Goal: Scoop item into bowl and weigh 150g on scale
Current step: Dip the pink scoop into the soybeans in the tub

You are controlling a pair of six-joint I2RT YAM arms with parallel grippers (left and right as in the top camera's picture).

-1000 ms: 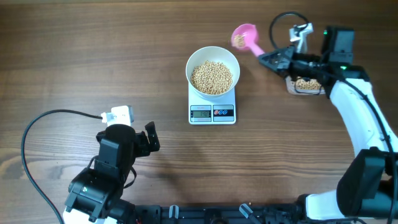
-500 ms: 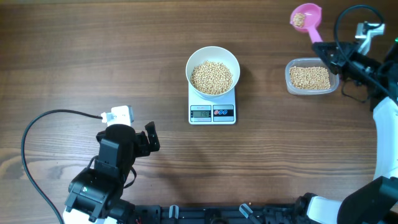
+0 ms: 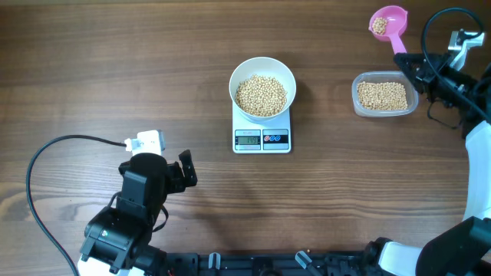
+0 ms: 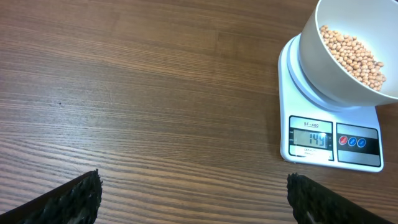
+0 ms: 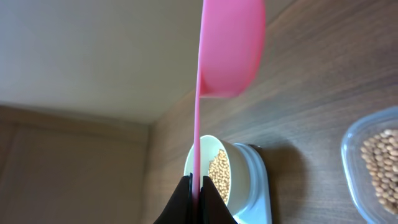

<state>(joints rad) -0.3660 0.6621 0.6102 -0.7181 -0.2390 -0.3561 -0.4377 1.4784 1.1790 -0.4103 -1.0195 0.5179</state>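
The bench (image 3: 115, 61) is one broad spread of dark brown wood, the grain running left to right, with a matte finish. Past its far edge the right wrist camera catches a plain beige wall (image 5: 93, 50) with a darker band below it (that is all the room gives away).

The left arm (image 3: 138, 199) sits folded low at the near left corner, its black cable (image 3: 46, 153) looping across the wood beside it. The left end effector (image 3: 186, 170) points toward the middle of the bench, jaws spread wide with nothing between them; both dark fingers (image 4: 74, 196) show only at the bottom corners of its own camera. The right arm (image 3: 479, 169) stretches up the right edge and bends inward at the far right corner. The right end effector (image 3: 410, 63) is clamped tight on the thin handle of a pink scoop (image 3: 387, 21), which hangs beyond the tub (image 3: 385, 114), apart from it.

The scale (image 3: 262, 139) lies mid-bench, well apart from both arms, its display (image 4: 310, 139) reading 149. The bowl (image 3: 232, 88) stands on it, covering most of the platform. The tub sits to the right of the scale, near the right end effector.

Beans (image 3: 261, 95) fill the bottom of the bowl; more lie in the tub, and a small heap rests in the scoop.
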